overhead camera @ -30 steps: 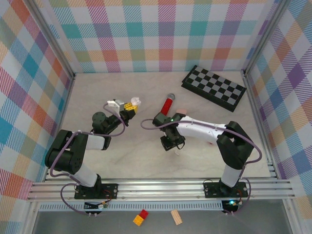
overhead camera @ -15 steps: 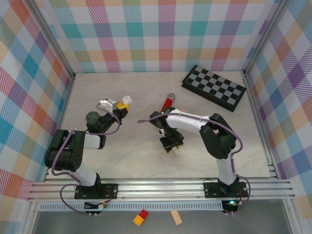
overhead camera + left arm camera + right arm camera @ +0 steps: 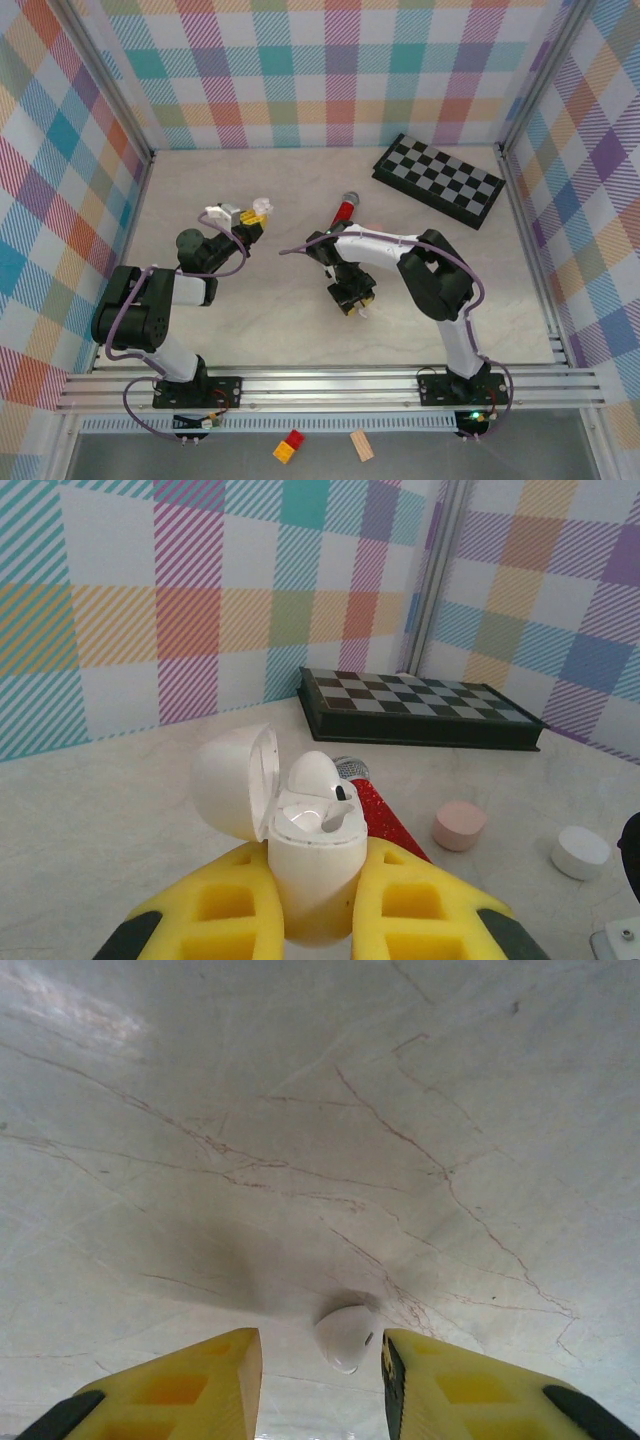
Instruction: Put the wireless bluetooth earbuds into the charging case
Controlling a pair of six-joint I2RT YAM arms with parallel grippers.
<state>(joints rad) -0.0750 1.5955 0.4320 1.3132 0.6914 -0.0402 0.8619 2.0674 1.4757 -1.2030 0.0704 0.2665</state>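
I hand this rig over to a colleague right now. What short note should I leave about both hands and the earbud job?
Left hand: shut on the charging case, held upright with its lid swung open.
Right hand: open, low over the table, one finger on each side of the loose earbud, which lies on the table and is not gripped yet.
Done: the seated earbud, white, sits in the case.
Left: close on the loose earbud, lift it, carry it to the case and seat it in the other slot, which looks free.

Black-and-white arms (image 3: pixel 150 310), purple cables (image 3: pixel 103 350), yellow fingers (image 3: pixel 180 1390) (black at the base)
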